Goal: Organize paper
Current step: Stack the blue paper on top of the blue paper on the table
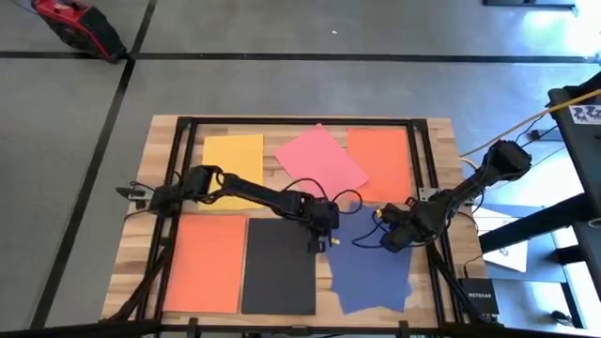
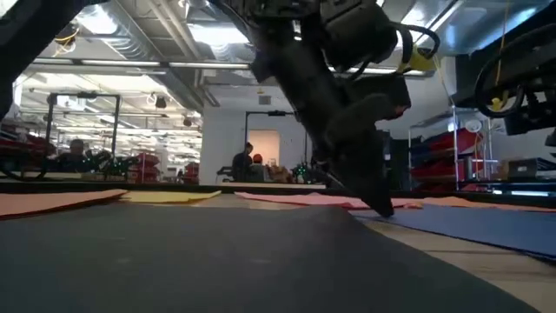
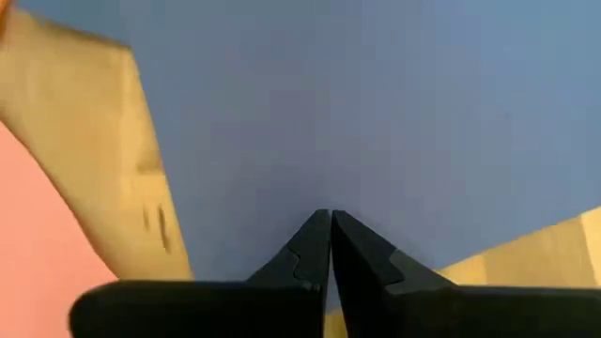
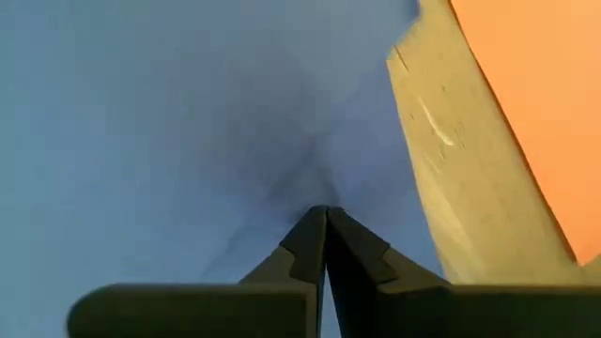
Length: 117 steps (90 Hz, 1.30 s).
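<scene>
Both my hands are down on the dark blue sheet (image 1: 371, 268) right now, which lies at the near right of the counter (image 1: 160, 160), a bit crooked compared to its neighbours.

My left hand (image 1: 324, 242) has reached across to the sheet's left edge, right by the seam with the black sheet (image 1: 280, 266). Its fingers (image 3: 310, 249) are pressed together into a point, tips against the blue paper — no gap between them that I can see, and nothing pinched. In the left wrist view there's a strip of bare wood and a bit of pink off to one side.

My right hand (image 1: 387, 237) sits on the upper right part of the same blue sheet, fingers (image 4: 310, 239) also pressed together, tips on the paper. The paper looks slightly rippled around the tips. Past the blue edge there's bare wood and then orange paper.

Rest of the layout from above:
- orange sheet (image 1: 205, 263) at near left, flat, just beside the black one
- yellow sheet (image 1: 233, 169) at far left, my left arm passing over it
- pink sheet (image 1: 319, 158) far middle, rotated — one corner overlaps the second orange sheet (image 1: 380, 161) at far right

From the low view the left arm comes down in the middle with its tip on the table where black meets blue, and the pink (image 2: 295, 199) and yellow (image 2: 165, 196) sheets show as thin strips behind.
</scene>
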{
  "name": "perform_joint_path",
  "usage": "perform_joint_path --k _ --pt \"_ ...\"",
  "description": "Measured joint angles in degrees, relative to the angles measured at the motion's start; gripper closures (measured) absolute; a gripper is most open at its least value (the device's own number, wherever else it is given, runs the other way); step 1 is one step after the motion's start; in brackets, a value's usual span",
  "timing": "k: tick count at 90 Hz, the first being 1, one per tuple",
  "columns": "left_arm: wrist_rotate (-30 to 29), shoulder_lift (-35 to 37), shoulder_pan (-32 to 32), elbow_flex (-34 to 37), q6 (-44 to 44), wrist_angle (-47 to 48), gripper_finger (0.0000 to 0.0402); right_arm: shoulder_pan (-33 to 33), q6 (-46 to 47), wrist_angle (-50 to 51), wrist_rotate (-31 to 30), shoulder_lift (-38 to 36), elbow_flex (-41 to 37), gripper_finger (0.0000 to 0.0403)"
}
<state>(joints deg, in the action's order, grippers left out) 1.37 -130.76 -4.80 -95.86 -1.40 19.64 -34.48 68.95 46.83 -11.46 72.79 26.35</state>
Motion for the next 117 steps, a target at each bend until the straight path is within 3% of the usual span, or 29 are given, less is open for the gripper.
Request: perform_joint_path --k 19,48,64,80,117 --pt "-0.1 -0.1 1.3 0.0 0.4 -1.5 0.0402 0.0 -0.1 -0.2 0.0 0.0 0.0 0.0403" --pt "-0.3 3.4 -0.6 -5.0 1.9 13.0 0.0402 0.0 -0.3 -0.2 0.0 0.0 0.0 0.0403" --pt "-5.3 1.9 -0.5 -5.0 0.7 17.6 0.0402 0.0 -0.3 -0.2 0.0 0.0 0.0 0.0403" --pt "-9.9 0.3 0.6 -5.0 0.1 17.9 0.0402 0.0 -0.3 -0.2 0.0 0.0 0.0 0.0403" --pt "-8.9 -0.1 2.8 -5.0 0.6 14.4 0.0402 0.0 -0.4 -0.3 0.2 0.0 0.0 0.0403"
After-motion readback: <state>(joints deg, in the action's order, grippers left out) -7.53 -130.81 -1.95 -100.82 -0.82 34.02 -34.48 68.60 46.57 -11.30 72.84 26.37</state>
